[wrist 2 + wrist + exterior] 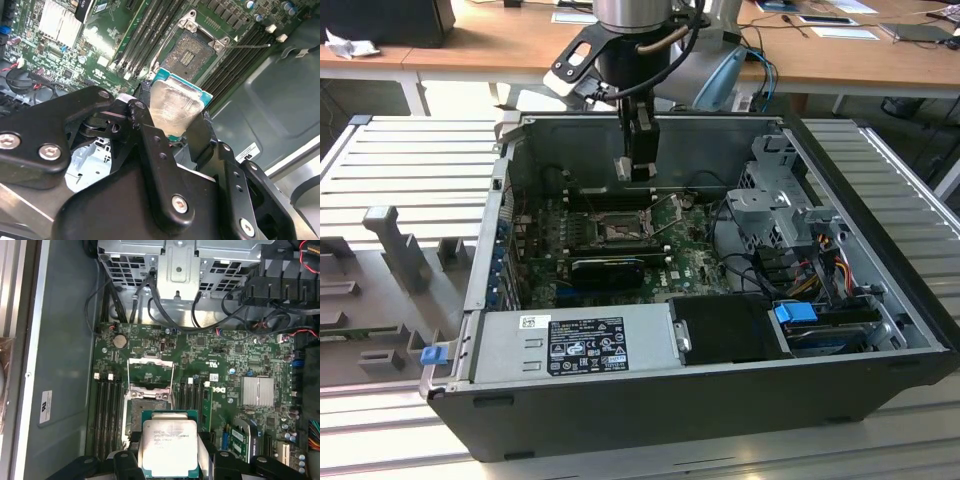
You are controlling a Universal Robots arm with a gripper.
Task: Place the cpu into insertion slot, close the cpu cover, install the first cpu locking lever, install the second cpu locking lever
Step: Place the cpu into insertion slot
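Clamping the flat, square, silver-topped, teal-rimmed cpu point(176, 102) by its edges, the black gripper point(175, 120) hangs near the open socket point(189, 56).

cpu point(170, 445) top: silver-grey metal, dull sheen | hand point(176, 114): matt black, smooth | board point(240, 355): glossy green | case wall point(65, 340): smooth grey metal

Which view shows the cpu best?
First wrist view: the cpu faces the camera, metal top nearly whole. Second wrist view shows it tilted, one edge behind the pincer. Exterior view: too small to tell.
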